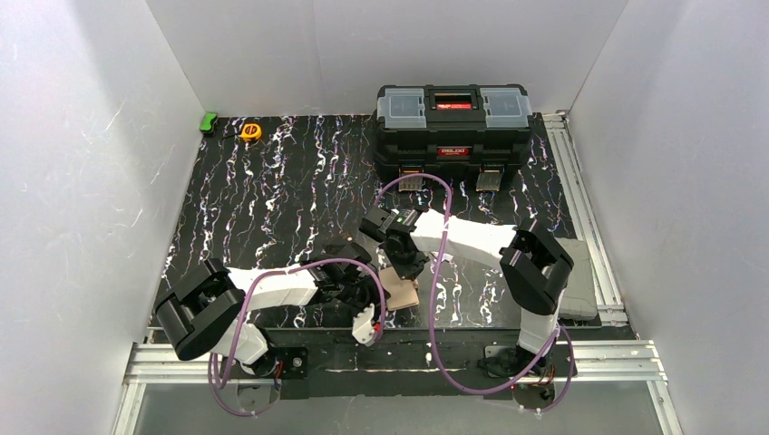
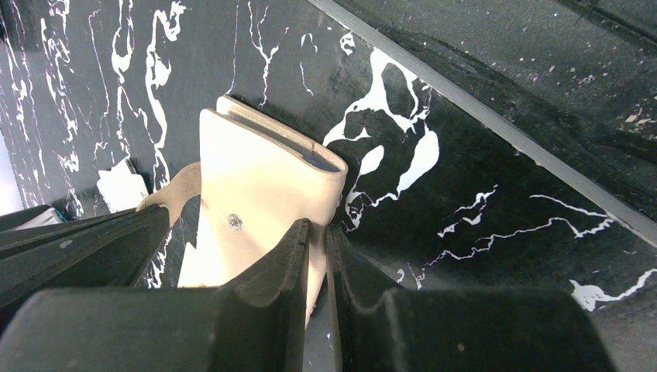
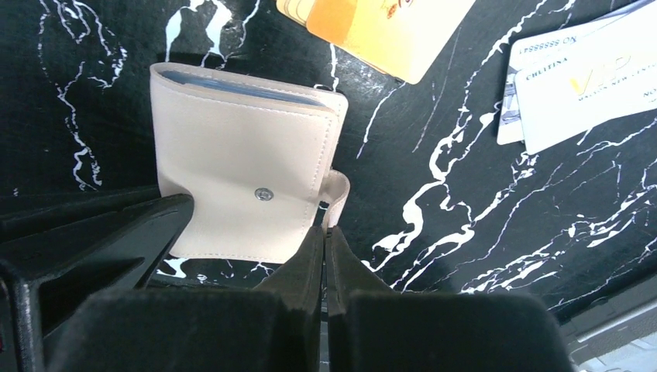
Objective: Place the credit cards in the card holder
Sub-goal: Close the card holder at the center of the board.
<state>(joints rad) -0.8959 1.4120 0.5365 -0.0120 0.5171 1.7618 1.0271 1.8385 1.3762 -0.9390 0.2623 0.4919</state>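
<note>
- Right wrist view: no card looks stowed; the orange card (image 3: pixel 376 31) and white cards (image 3: pixel 589 85) lie on the table (image 3: pixel 480 201) beyond the folded wallet (image 3: pixel 240 178), so opening and loading remain.
- The wallet sits near the middle of the table's near edge.
- The left claw (image 2: pixel 316 252) pinches its edge.
- The right claw (image 3: pixel 324 236), pressed together, meets the snap tab (image 3: pixel 335 190).

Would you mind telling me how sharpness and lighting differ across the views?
Top external: evenly lit, sharp, but the card holder is small, partly hidden. Left wrist: the near fingers are dark and blurred. Right wrist: the card holder is crisp, the white card bright yet legible.
</note>
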